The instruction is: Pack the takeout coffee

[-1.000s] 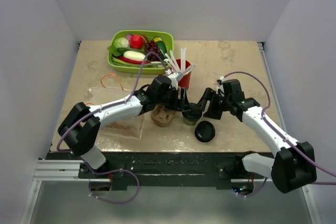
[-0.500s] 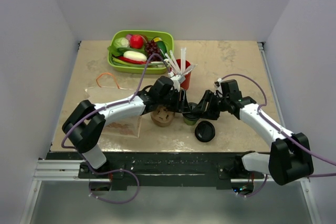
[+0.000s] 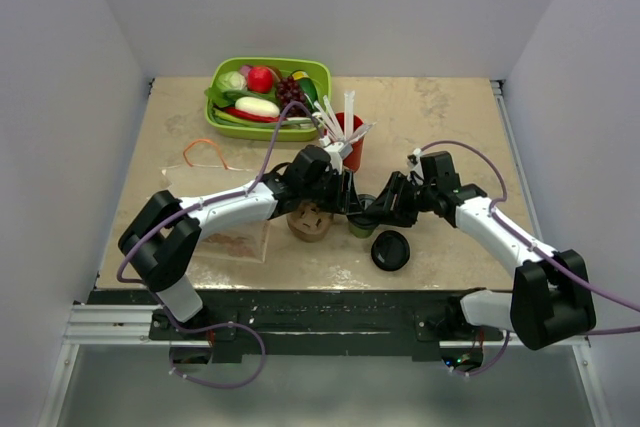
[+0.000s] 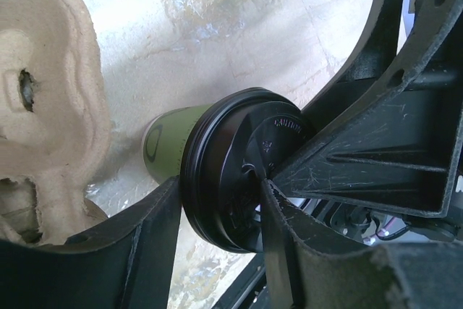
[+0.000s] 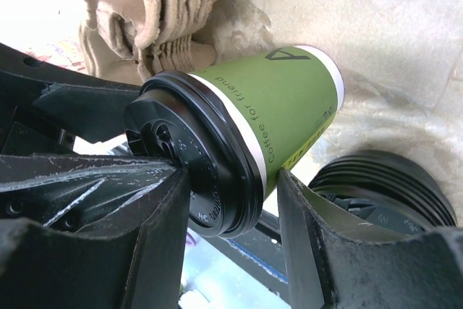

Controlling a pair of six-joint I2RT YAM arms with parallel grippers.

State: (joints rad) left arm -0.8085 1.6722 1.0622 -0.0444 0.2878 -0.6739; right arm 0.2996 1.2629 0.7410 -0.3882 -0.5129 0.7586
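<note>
The takeout coffee [image 3: 360, 228], a small green cup with a black lid on it, stands at the table's middle front. Both grippers meet on it. My left gripper [image 3: 350, 202] comes in from the left. In the left wrist view its jaws [image 4: 219, 200] are shut across the black lid, with the green body [image 4: 170, 142] showing beyond. My right gripper [image 3: 381, 212] comes in from the right. In the right wrist view it [image 5: 233, 186] is shut on the cup [image 5: 289, 99], one finger against the lid and the other against the green side just under the rim.
A loose black lid [image 3: 390, 249] lies just right of the cup. The brown cardboard carrier [image 3: 310, 222] sits just left of it. A red cup with white sticks [image 3: 352, 152] stands behind. A green tray [image 3: 262, 132] of vegetables is at the back, and a clear bag [image 3: 235, 232] at front left.
Both grippers' jaws have narrowed onto the lidded cup. The right gripper was already at it, as was the left, and both have hardly moved. The cup has stayed in place.
</note>
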